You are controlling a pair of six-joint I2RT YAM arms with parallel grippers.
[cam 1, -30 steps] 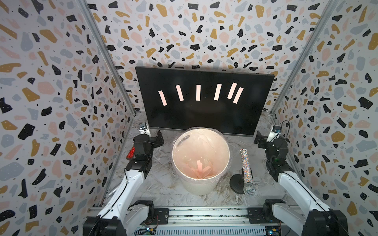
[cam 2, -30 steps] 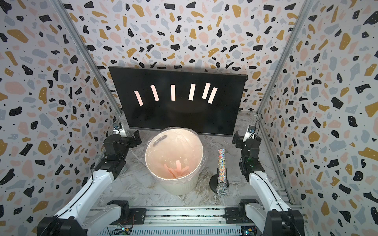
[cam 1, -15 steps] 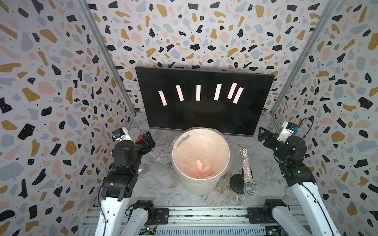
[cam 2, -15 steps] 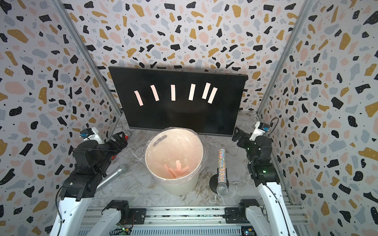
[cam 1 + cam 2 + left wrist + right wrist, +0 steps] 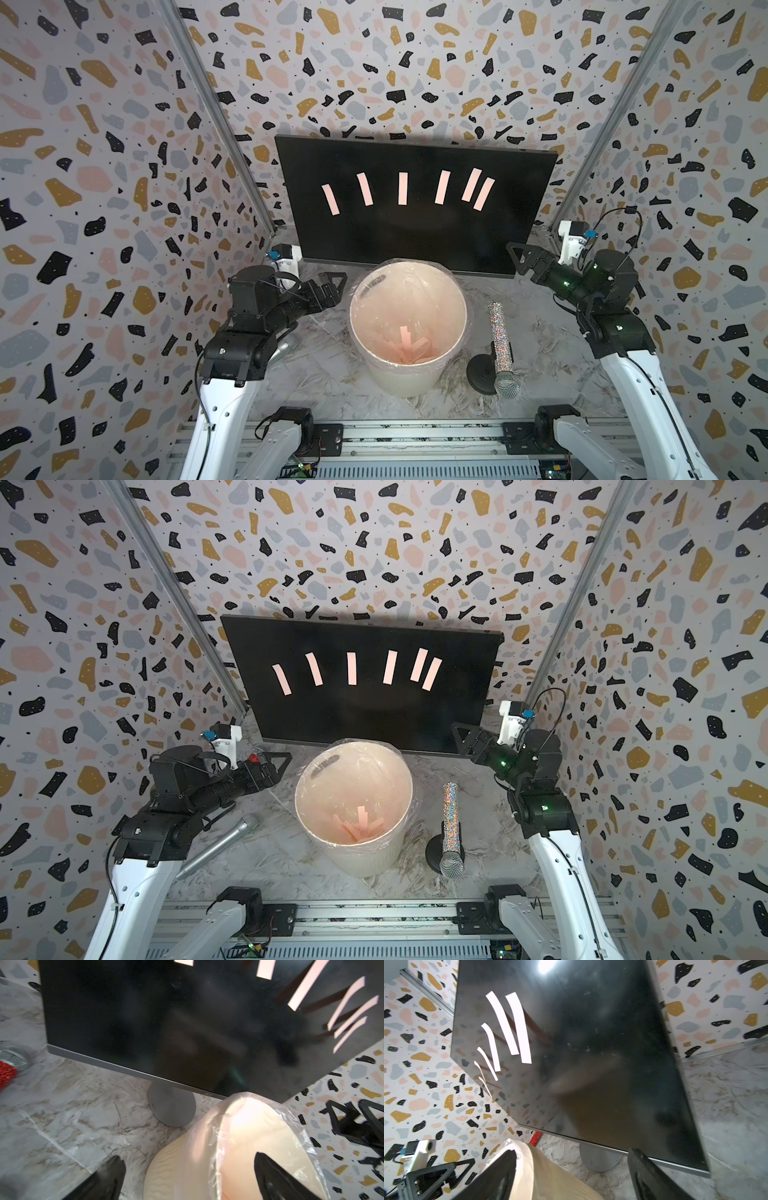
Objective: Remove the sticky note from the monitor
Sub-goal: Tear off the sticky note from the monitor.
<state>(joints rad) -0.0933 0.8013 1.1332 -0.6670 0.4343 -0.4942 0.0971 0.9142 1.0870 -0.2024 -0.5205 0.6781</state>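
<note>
marble tabletop (image 5: pixel 324 374): one monitor (image 5: pixel 415 237), six pink sticky notes (image 5: pixel 402 188), one bucket (image 5: pixel 407 380)

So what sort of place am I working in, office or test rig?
Probably a staged robot test booth: terrazzo-patterned panel walls enclose three sides, a flat black monitor bearing pink sticky strips stands on a marble-look tabletop, and an aluminium rail runs along the front.
</note>
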